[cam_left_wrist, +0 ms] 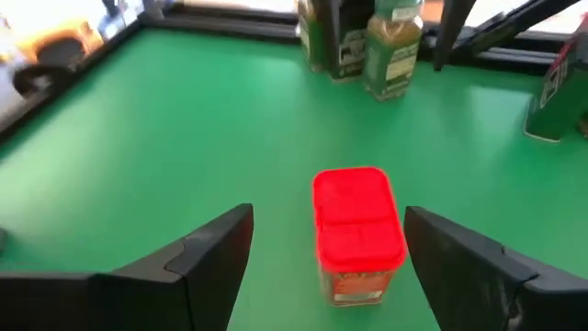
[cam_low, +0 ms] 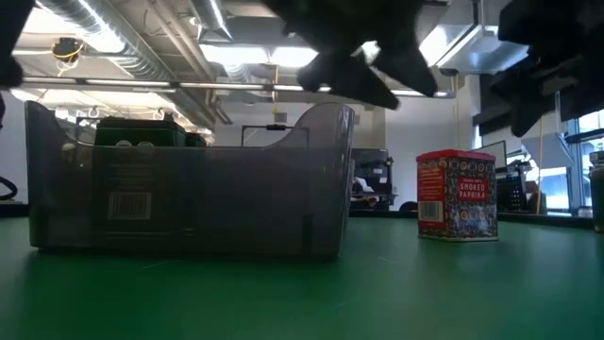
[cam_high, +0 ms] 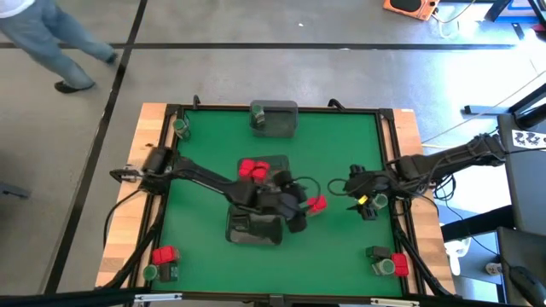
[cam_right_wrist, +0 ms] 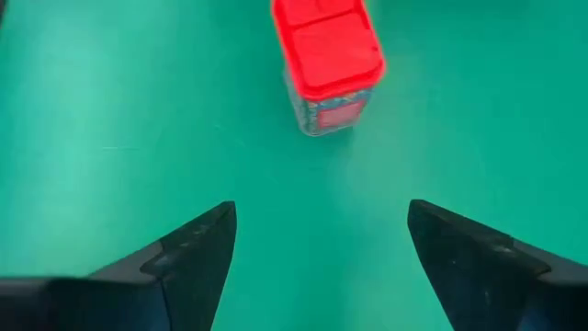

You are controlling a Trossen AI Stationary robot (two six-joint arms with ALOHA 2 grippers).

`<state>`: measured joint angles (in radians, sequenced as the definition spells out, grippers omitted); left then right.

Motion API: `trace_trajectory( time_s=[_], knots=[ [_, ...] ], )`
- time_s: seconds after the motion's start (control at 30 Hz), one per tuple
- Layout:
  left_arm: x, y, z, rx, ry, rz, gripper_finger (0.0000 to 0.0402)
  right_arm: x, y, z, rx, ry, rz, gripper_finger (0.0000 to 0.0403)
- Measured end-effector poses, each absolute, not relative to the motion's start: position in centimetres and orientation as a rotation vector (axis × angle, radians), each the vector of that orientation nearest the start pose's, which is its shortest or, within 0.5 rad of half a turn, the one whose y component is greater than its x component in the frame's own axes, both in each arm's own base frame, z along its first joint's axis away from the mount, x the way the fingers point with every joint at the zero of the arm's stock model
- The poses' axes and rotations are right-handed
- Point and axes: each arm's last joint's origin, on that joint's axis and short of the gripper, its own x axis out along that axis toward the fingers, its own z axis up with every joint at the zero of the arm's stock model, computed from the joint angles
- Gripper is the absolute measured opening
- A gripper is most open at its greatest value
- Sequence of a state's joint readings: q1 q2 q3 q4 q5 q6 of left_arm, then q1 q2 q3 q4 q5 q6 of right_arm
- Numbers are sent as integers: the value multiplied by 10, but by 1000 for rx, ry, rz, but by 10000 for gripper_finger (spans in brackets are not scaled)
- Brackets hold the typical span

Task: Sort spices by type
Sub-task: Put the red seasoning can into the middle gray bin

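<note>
The left claw [cam_left_wrist: 322, 267] is being held wide open over the middle of the green counter [cam_high: 213, 145], its two fingers [cam_left_wrist: 202, 253] spread on either side of a red paprika tin [cam_left_wrist: 356, 230] without touching it. The tin is standing upright just beside the clear tray [cam_high: 254, 230] near the front of the counter. The right claw [cam_right_wrist: 322, 257] is also being held spread and empty, hovering right of centre with the same tin [cam_right_wrist: 326, 60] ahead of it and bare green surface between.

Other red tins [cam_high: 253, 169] are being kept in a second tray behind the left arm. More spices are being left at the corners: a green-lidded jar [cam_high: 180, 126] at the far left, a red tin [cam_high: 163, 254] at the near left, a mixed cluster [cam_high: 388, 263] at the near right. Open counter is lying between the tin and the right edge.
</note>
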<state>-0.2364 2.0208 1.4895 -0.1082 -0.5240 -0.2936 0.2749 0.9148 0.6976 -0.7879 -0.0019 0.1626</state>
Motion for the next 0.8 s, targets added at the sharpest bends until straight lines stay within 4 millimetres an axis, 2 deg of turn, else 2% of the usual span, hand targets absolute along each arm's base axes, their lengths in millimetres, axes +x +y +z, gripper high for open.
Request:
trace_trajectory(
  time_s=[0.13, 0.27, 0.8],
  knots=[
    [467, -90, 216, -90, 613, 346, 280, 157, 43, 230, 14, 978, 138, 319],
    [482, -89, 210, -82, 648, 338, 280, 156, 43, 224, 4, 981, 127, 319],
    [493, -88, 162, -109, 740, 325, 280, 157, 43, 222, 6, 970, 127, 319]
  ],
)
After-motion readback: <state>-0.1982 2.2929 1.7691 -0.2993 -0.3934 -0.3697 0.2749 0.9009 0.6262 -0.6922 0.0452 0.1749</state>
